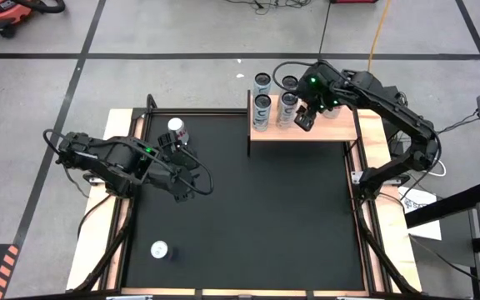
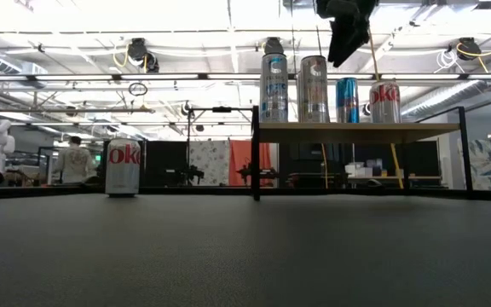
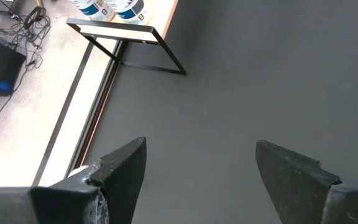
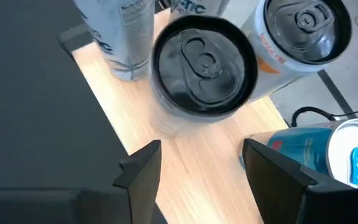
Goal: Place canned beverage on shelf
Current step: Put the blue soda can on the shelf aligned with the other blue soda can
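Black mat fills the near ground of the low view; the nearest thing standing on it is a Coke can, upright, alone on the bench at the mat's far-left part. From above, that same can shows just beside the left gripper, on its far side toward the bench edge, not between the fingers; those fingers stand apart with nothing in them, and the left wrist view shows only bare mat between them. A second loose can stands upright near the mat's front-left corner, well apart from both arms. The shelf sits at the far right, already carrying a cluster of upright cans. The right gripper hangs over it, fingers apart and empty, a dark-topped can just ahead of them. Judgement: the left arm is much the nearer to either loose can; both have vertical long axes, so a level side approach suits.
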Tool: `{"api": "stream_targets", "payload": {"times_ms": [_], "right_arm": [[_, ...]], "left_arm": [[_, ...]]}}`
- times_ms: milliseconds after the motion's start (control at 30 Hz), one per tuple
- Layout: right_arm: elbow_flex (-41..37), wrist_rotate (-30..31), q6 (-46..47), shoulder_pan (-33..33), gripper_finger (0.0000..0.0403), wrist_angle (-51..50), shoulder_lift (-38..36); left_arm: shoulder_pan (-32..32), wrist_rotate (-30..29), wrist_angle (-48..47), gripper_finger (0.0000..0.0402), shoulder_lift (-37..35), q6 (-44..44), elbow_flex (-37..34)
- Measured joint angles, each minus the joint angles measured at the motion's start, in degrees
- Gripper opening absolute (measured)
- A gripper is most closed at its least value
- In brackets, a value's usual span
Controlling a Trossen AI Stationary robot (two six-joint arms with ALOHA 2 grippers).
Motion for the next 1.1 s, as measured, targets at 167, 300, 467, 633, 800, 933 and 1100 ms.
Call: {"api": "stream_targets", "payload": {"times_ms": [167, 300, 467, 633, 800, 933, 1100], "right_arm": [[0.0, -9.1, 5.9, 0.5, 0.0205, -0.6, -2.9], [0.0, -13.2, 10.5, 3.6, 0.0205, -0.8, -5.8], [0.0, -13.1, 13.6, 11.4, 0.0205, -1.0, -8.0], [0.0, -11.7, 15.6, 21.2, 0.0205, -0.1, -8.3], [0.0, -5.9, 16.3, 29.7, 0.0205, 1.9, -7.5], [0.0, -5.2, 16.3, 34.1, 0.0205, 4.8, -7.0], [0.0, -5.4, 15.9, 37.8, 0.0205, 8.6, -6.4]], "left_arm": [[0.0, 0.0, -0.4, 0.0297, 0.0, -0.1, 0.0], [-0.5, 0.0, -0.7, 0.0297, 0.0, -1.4, 0.0], [-3.5, -1.8, -0.8, 0.0297, 0.0, -3.8, 0.0], [-8.0, -6.0, -0.8, 0.0297, 0.0, -8.8, 0.0], [-13.1, -7.9, -0.9, 0.0297, 0.0, -14.8, 0.0], [-16.3, -9.1, -0.9, 0.0297, 0.0, -20.4, 0.0], [-20.2, -9.5, -0.9, 0.0297, 0.0, -26.6, 0.0]]}}
